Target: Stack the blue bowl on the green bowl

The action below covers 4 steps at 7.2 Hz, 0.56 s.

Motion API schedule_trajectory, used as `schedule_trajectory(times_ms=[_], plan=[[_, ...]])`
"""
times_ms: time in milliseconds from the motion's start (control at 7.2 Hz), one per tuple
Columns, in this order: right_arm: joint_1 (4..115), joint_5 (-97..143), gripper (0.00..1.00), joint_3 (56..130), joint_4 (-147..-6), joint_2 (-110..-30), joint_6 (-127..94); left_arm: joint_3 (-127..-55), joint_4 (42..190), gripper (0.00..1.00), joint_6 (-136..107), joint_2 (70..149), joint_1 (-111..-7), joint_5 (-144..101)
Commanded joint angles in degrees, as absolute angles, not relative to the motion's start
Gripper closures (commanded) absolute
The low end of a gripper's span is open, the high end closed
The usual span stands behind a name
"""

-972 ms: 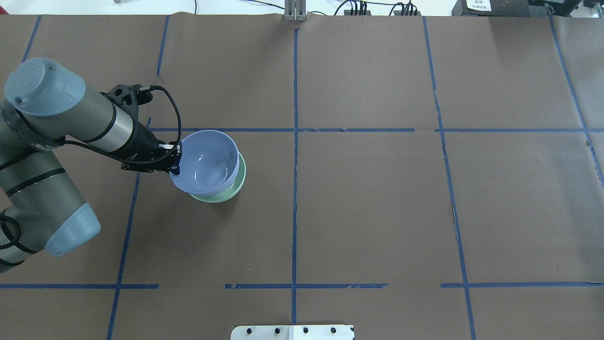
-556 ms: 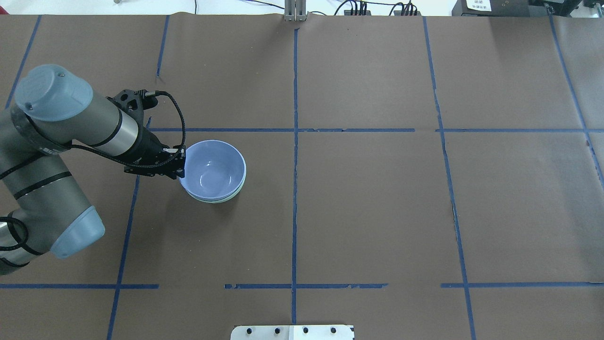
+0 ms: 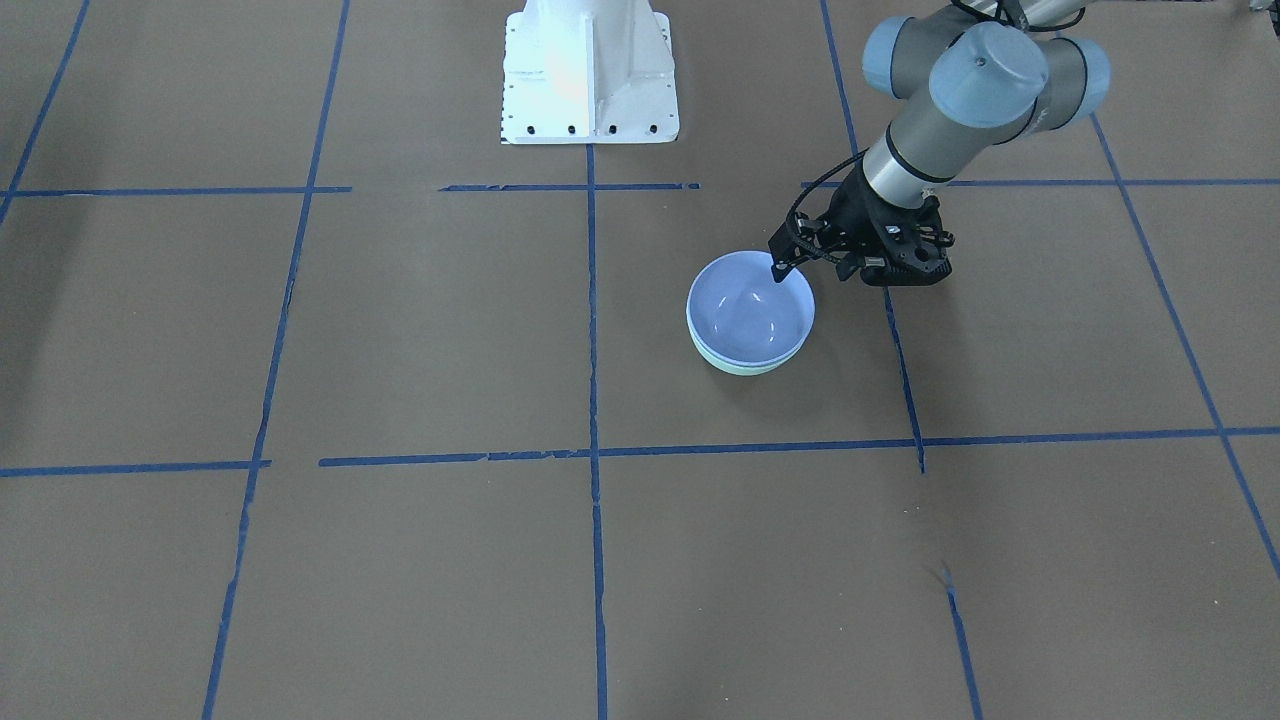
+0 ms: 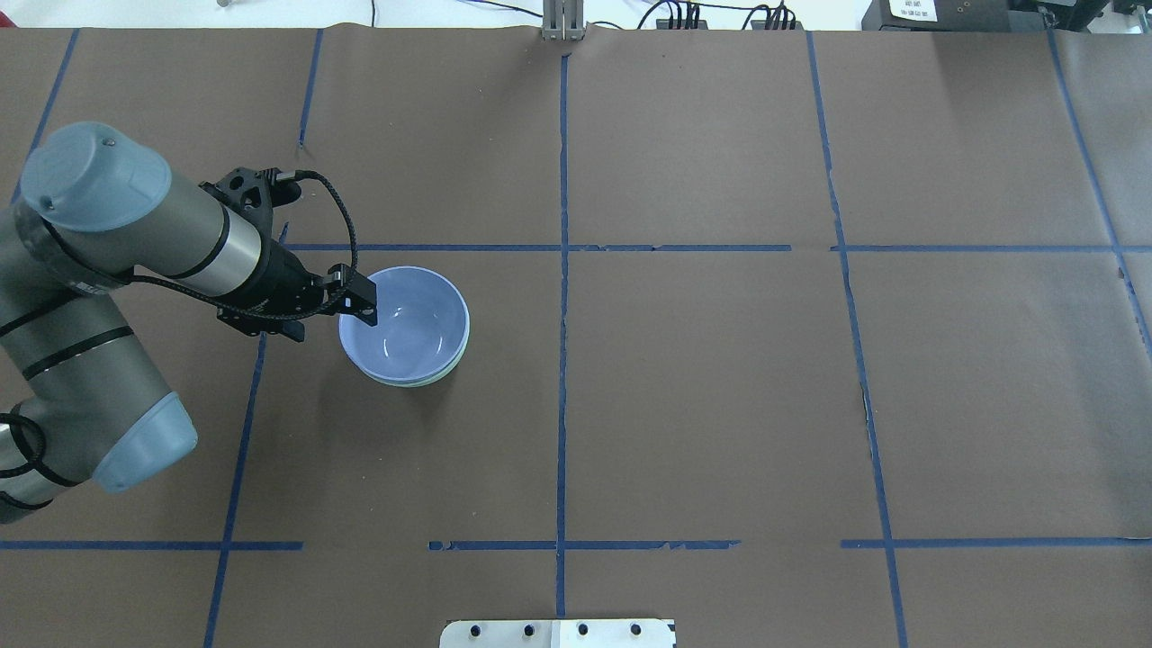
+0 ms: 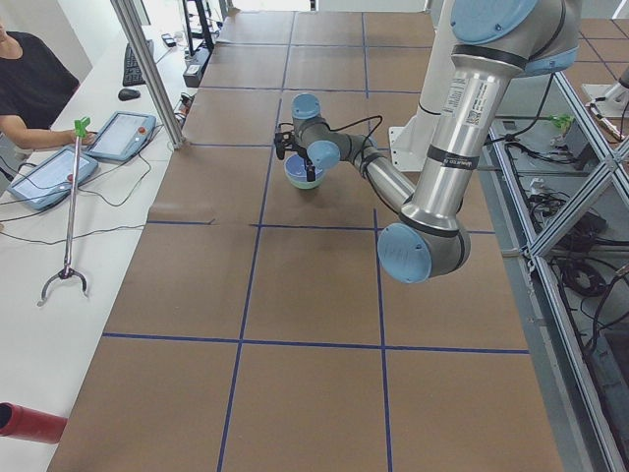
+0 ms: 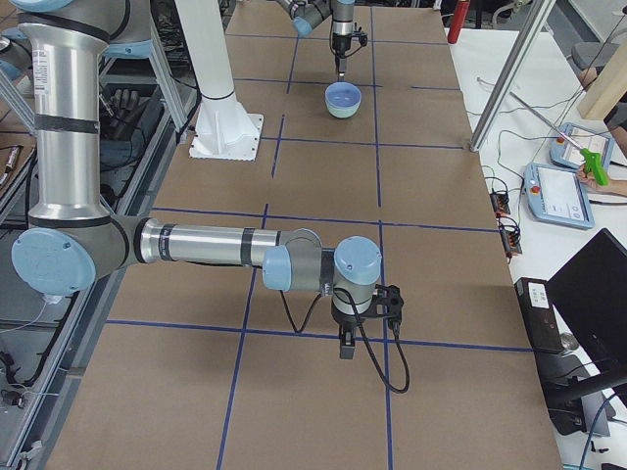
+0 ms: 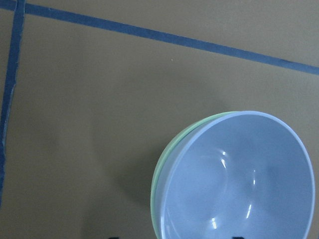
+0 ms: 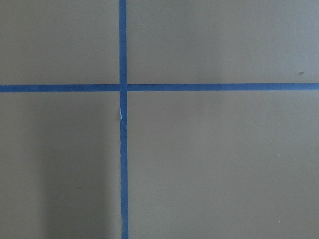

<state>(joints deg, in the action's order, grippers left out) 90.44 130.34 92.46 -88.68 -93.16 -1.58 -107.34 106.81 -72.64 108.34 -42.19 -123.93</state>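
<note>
The blue bowl (image 4: 409,324) sits nested inside the green bowl (image 4: 419,382), of which only a thin mint rim shows below it. Both rest left of the table's middle. The stack also shows in the front view, blue bowl (image 3: 750,310) over green bowl (image 3: 742,369), and fills the lower right of the left wrist view (image 7: 239,179). My left gripper (image 4: 331,319) is open and holds nothing. It hovers over the stack's left rim, with one finger (image 4: 364,304) above the blue bowl's inside. My right gripper (image 6: 348,343) shows only in the exterior right view, low over bare table; I cannot tell if it is open.
The brown paper table cover is marked with a blue tape grid (image 4: 562,360). The white robot base (image 3: 590,70) stands at the near table edge. Tablets (image 5: 49,177) and a grabber stick lie on the operators' white bench beside the table.
The blue bowl came down from a tilted hold into the green bowl. My left gripper then let go of its rim and opened.
</note>
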Motion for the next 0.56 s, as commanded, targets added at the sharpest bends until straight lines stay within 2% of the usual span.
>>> schedule_trajectory(times_ms=[0, 417], plan=[[90.4, 130.3, 0.00, 92.5, -88.7, -93.2, -1.6, -110.0, 106.2, 0.00, -68.5, 108.0, -48.2, -124.0], [90.4, 130.3, 0.00, 92.5, -88.7, -93.2, -1.6, -111.0, 100.1, 0.00, -43.1, 104.6, -62.3, -124.6]])
